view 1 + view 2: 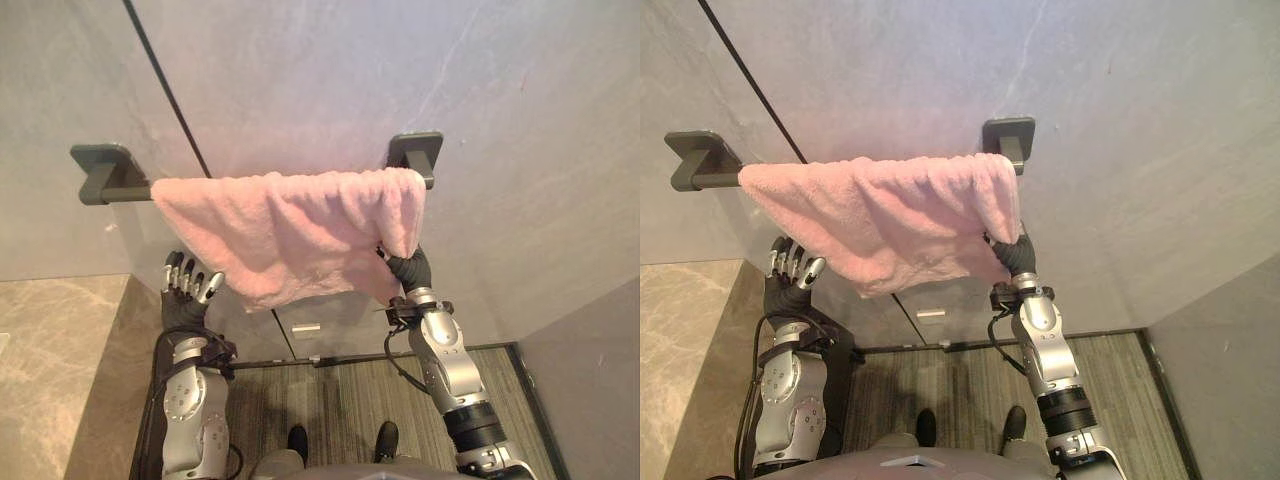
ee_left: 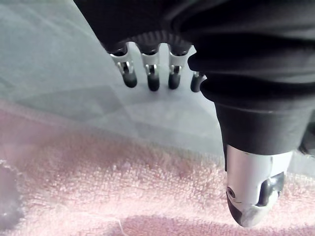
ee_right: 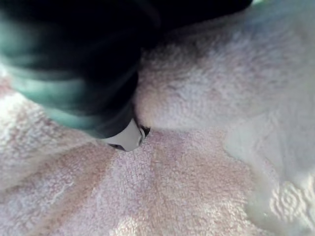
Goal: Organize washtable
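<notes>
Two hands apparently straightening the towel [image 1: 290,235] on its bar [image 1: 112,186]: left hand [image 1: 185,292] spread below, right hand [image 1: 409,269] buried, gripping it; next, level the hem.

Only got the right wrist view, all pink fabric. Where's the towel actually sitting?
Observer: The pink towel is draped over a dark wall bar, bunched, with its lower edge hanging unevenly.
Operator: Where's the right hand relative to it?
Observer: The right hand reaches up under the towel's right end, partly buried in the cloth.
Operator: Left?
Observer: The left hand is raised just below the towel's lower left edge, fingers straight, holding nothing.
</notes>
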Available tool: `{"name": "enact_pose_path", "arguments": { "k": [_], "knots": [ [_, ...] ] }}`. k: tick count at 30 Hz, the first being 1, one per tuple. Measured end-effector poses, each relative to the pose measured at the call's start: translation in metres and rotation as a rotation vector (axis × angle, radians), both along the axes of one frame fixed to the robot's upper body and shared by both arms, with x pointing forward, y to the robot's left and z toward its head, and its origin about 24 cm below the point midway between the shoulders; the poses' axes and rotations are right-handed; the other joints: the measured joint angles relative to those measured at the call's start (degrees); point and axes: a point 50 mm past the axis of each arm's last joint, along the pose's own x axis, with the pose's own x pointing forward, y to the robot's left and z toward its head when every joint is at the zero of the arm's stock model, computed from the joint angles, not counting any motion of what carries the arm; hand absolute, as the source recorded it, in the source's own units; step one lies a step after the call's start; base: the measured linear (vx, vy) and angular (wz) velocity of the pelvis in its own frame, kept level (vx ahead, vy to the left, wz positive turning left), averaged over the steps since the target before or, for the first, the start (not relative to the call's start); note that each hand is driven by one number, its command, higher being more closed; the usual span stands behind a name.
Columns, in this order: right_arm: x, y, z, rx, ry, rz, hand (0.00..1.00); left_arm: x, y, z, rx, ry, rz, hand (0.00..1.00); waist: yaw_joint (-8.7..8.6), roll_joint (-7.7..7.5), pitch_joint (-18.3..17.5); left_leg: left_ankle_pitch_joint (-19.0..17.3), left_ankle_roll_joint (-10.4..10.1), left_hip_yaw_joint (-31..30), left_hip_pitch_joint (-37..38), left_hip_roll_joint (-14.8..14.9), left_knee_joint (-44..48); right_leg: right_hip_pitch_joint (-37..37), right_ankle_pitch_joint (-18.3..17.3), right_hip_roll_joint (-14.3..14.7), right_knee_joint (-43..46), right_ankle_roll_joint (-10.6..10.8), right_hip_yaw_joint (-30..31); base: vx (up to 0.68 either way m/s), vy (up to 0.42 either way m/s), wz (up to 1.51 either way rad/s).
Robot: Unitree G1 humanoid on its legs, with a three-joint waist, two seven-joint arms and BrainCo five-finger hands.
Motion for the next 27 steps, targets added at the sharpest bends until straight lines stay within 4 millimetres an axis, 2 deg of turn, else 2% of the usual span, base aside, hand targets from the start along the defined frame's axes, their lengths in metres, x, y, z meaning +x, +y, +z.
{"name": "enact_pose_path", "arguments": {
  "k": [11,12,18,21,24,27],
  "knots": [
    [-0.003,0.012,-0.001,0.02,0.01,0.059,1.0,0.004,-0.012,-0.002,0.033,0.019,-0.086,0.0,-0.03,0.01,-2.29,0.11,-0.12,0.79,-0.19,-0.02,0.01,-0.66,0.09,0.0,-0.04,-0.34,0.9,-0.01,0.0,-0.03],
    [-0.003,0.012,-0.002,0.012,0.011,0.066,1.0,0.004,-0.014,-0.003,0.036,0.024,-0.099,1.0,-0.03,0.03,-2.81,0.13,-0.14,0.79,-0.21,-0.01,-0.07,-0.71,0.09,0.01,-0.04,-0.34,0.9,0.0,0.0,0.0],
    [-0.004,0.015,-0.002,0.031,0.014,0.093,1.0,0.007,-0.021,-0.008,0.046,0.042,-0.138,1.0,-0.03,0.03,-3.51,0.18,-0.2,1.43,-0.19,-0.01,-0.15,-1.15,0.12,0.0,-0.04,-0.29,1.36,-0.02,0.002,-0.03],
    [-0.005,0.019,-0.003,0.04,0.019,0.109,1.0,0.014,-0.031,-0.012,0.074,0.065,-0.199,1.0,-0.18,0.02,-4.51,0.21,-0.23,2.23,-0.35,-0.03,-0.42,-1.51,0.18,-0.03,-0.03,-0.2,1.67,0.0,0.007,-0.11],
    [-0.008,0.028,-0.003,0.037,0.021,0.145,1.0,0.031,-0.058,-0.007,0.108,0.042,-0.341,1.0,-1.81,-0.22,-6.27,0.25,-0.28,2.91,-0.08,-0.02,-0.49,-1.62,0.37,0.01,0.0,-0.19,2.03,0.04,0.008,-0.12],
    [-0.012,0.029,0.001,0.045,-0.001,0.153,1.0,0.043,-0.068,-0.003,0.089,0.019,-0.363,1.0,-2.99,-0.16,-6.3,0.06,-0.11,3.76,0.84,0.04,-0.64,-1.48,0.51,0.22,0.12,-0.25,3.16,0.06,0.004,-0.23]
  ]
}}
